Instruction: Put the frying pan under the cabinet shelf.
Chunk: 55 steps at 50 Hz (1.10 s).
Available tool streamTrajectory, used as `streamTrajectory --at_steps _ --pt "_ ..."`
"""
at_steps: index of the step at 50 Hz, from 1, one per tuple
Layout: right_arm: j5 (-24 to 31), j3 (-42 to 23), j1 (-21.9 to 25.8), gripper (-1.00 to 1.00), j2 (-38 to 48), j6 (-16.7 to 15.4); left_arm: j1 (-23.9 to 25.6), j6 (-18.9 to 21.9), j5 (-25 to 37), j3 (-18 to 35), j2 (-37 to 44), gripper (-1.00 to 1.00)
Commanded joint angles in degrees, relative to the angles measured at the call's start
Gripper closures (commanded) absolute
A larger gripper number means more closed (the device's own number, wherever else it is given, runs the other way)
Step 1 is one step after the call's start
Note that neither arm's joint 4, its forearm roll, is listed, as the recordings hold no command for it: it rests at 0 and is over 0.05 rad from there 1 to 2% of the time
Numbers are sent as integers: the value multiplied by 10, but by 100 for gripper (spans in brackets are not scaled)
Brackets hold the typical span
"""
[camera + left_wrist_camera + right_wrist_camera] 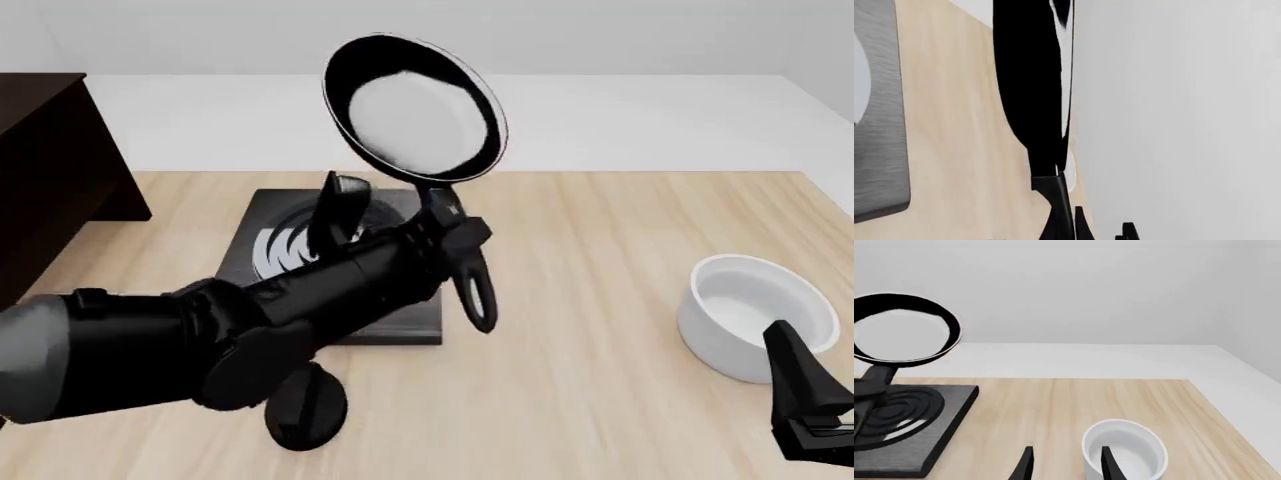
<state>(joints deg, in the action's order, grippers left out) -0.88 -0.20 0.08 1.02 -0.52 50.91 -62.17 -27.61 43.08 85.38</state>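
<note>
the frying pan [414,108] is lifted clear of the surface [601,300], tilted up with its glossy inside facing the front camera, above the stove plate [287,250]. its handle [461,270] runs down toward 5 o'clock, looped end lowest. the left gripper [441,225] has its fingers clenched on the handle just below the pan body. the cabinet shelf [47,180] stands at 9 o'clock at the surface edge, well apart from the pan. the white bowl [754,315] sits on the surface at 4 o'clock. the right gripper [1064,460] hovers near the bowl, fingers [1024,465] released, grasping nothing; one finger overlaps the bowl rim in the right wrist view.
</note>
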Motion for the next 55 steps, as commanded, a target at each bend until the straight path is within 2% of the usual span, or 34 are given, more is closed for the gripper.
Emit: streamTrajectory --at_steps 1,7,12,13,14,16,17,18,20,22,23,25,27,28,30,31,32,34,35,36,37,38,41,42,43,44,45,46,48,50,51,52,54,55 --pt "0 0 0 -100 0 0 -19 -67 -62 -72 -100 100" --pt "0 0 0 -100 0 0 -68 -141 -124 -131 -99 100" --pt "0 0 0 -100 0 0 -106 -135 -79 -127 -132 100" --pt "0 0 0 -100 0 0 -127 -154 -107 -142 -146 100" --pt "0 0 0 -100 0 0 -122 -127 -69 -126 -163 100" --pt "0 0 0 -100 0 0 -128 -166 -104 -152 -158 100" --pt "0 0 0 -100 0 0 -128 -166 -104 -152 -158 100" --pt "0 0 0 -100 0 0 -159 -157 -71 -152 -169 100" --pt "0 0 0 -100 0 0 -155 -162 -83 -156 -177 100" --pt "0 0 0 -100 0 0 -194 -150 -52 -157 -198 100" --pt "0 0 0 -100 0 0 -186 -160 -63 -161 -193 100" --pt "0 0 0 -100 0 0 -220 -172 -63 -175 -203 100" --pt "0 0 0 -100 0 0 -246 -156 -24 -170 -219 100" --pt "0 0 0 -100 0 0 -260 -176 -27 -185 -214 100" --pt "0 0 0 -100 0 0 -231 -176 -44 -181 -205 100" --pt "0 0 0 -100 0 0 -242 -200 -65 -199 -201 100" --pt "0 0 0 -100 0 0 -277 -175 -9 -190 -221 100" --pt "0 0 0 -100 0 0 -291 -198 -26 -206 -220 100" --pt "0 0 0 -100 0 0 -301 -174 3 -193 -236 100" --pt "0 0 0 -100 0 0 -310 -198 -21 -211 -232 100" --pt "0 0 0 -100 0 0 -267 -239 -73 -224 -196 100" --pt "0 0 0 -100 0 0 -274 -249 -71 -231 -190 100" --pt "0 0 0 -100 0 0 -300 -222 -35 -219 -216 100" --pt "0 0 0 -100 0 0 -288 -276 -90 -248 -182 100" --pt "0 0 0 -100 0 0 -270 -291 -106 -252 -164 100" --pt "0 0 0 -100 0 0 -286 -256 -71 -237 -192 100" --pt "0 0 0 -100 0 0 -311 -262 -72 -249 -201 100" --pt "0 0 0 -100 0 0 -288 -271 -81 -247 -188 100" --pt "0 0 0 -100 0 0 -312 -272 -74 -252 -197 100" --pt "0 0 0 -100 0 0 -302 -279 -86 -254 -189 100" --pt "0 0 0 -100 0 0 -287 -305 -115 -264 -165 100" --pt "0 0 0 -100 0 0 -310 -267 -79 -248 -197 100" --pt "0 0 0 -100 0 0 -277 -278 -95 -247 -176 100" --pt "0 0 0 -100 0 0 -306 -251 -57 -239 -202 100"
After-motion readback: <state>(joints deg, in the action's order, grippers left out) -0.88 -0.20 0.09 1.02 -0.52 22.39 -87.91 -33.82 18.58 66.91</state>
